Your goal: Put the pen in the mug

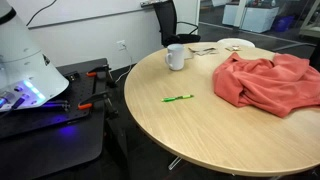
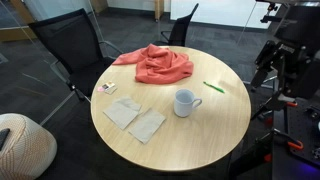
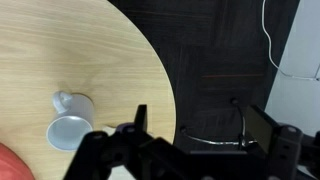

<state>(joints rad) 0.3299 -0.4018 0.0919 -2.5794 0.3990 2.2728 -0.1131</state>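
Exterior view: round table [image 1: 200,135]. Mug [image 1: 175,56] stands upright near the far edge. Pen [image 1: 178,98] lies flat on bare wood, well apart from the mug. Red cloth [image 1: 265,80] is heaped at right. Wrist view: mug at left, gripper [image 3: 200,128] seen against dark floor past the table edge, jaws spread wide, nothing between them.

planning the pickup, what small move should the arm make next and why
Probably swing the gripper inward over the table toward the pen: the jaws stand open and empty near the table's edge, and the pen lies flat on the wood, apart from the mug.
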